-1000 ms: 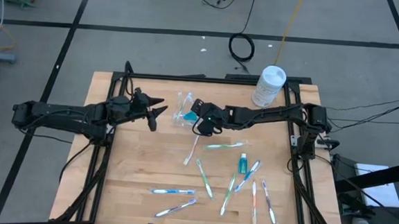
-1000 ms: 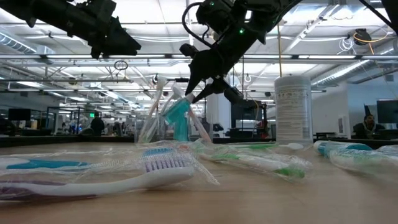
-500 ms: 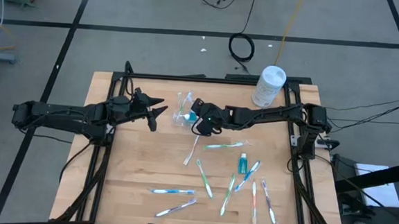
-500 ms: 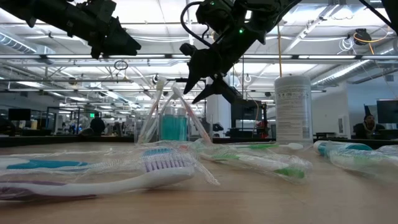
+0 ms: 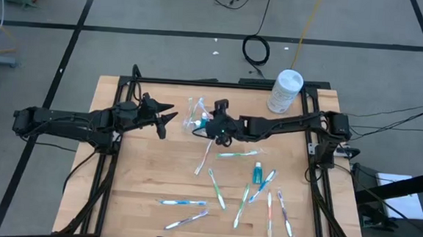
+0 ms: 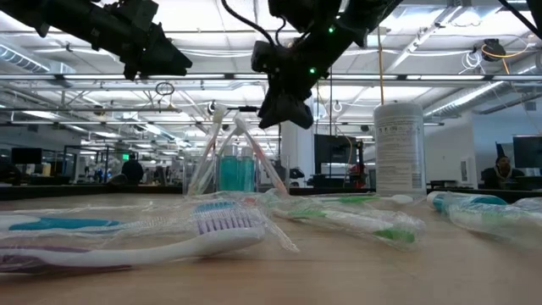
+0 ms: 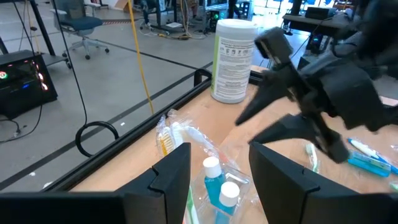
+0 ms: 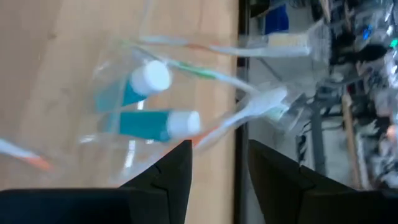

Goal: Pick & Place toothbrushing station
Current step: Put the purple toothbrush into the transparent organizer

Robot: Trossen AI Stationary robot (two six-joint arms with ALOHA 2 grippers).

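The clear plastic cup (image 5: 194,120) stands upright on its base at the table's far middle. It holds several slim toothbrushes and two blue toothpaste tubes with white caps (image 8: 149,123); it also shows in the low view (image 6: 230,174) and the left wrist view (image 7: 214,183). My right gripper (image 5: 209,126) is open and empty, just right of the cup and above its rim (image 6: 284,110). My left gripper (image 5: 170,119) is open and empty, raised just left of the cup. A third blue tube (image 5: 257,173) and several toothbrushes (image 5: 222,189) lie flat on the table.
A large white cylindrical canister (image 5: 285,91) stands at the far right corner. Wrapped toothbrushes lie scattered over the near and right parts of the table (image 5: 184,203), (image 5: 279,211). A black frame rail (image 5: 221,84) runs along the far edge. The near left has bare wood.
A blue toothpaste tube that stood tilted at my right gripper's fingertips has dropped upright into the cup. My right gripper has then turned about its wrist and drawn back a little toward the table's right edge. My left gripper has kept still.
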